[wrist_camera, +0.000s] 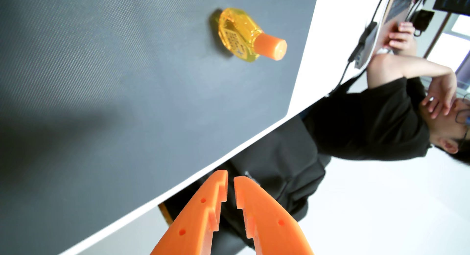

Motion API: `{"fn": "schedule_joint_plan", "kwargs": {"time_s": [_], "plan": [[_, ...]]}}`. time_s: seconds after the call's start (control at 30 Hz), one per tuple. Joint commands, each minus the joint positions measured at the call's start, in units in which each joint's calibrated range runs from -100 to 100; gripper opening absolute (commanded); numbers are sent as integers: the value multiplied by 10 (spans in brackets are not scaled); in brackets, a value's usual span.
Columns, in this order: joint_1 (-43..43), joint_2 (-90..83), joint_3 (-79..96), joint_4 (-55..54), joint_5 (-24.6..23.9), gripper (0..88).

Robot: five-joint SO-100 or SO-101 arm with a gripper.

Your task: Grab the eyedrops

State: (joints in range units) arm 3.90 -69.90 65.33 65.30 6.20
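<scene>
Eyedrops: the eyedrops bottle is a small clear yellow container, faceted and flattish, with yellow liquid filling the body and a printed label on its face.
Cap: an orange screw cap closes the bottle; it is smooth and matte, with flat facets.
Where the bottle is: it stands on the mat, well apart from the claw, beyond its tips and nearly in line with them in the wrist view, with nothing touching it.
Mat: a dark grey mat with a fine woven texture, flat, with a straight edge.
Table: a white table shows as a smooth band around the mat's edge.
Claw: the gripper is orange plastic, two tapered fingers with stepped inner teeth and small round holes in their sides.
Claw state: released and holding nothing; the tips stand close with a narrow gap between them.
Claw pose: it reaches out past the table's edge, its tips over the dark clothing behind.
Person: a person in a black shirt sits beyond the table, one hand raised to the face.
</scene>
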Motion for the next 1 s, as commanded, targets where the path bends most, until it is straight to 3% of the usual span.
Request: {"fn": "schedule_joint_plan", "kwargs": {"time_s": [0.0,0.27,0.43,0.8,0.97], "plan": [[10,64,-104,35,38,14],[-21,309,-286,35,88,23],[-50,457,-378,41,97,116],[-56,634,-498,103,115,136],[-56,671,-520,100,117,241]]}}
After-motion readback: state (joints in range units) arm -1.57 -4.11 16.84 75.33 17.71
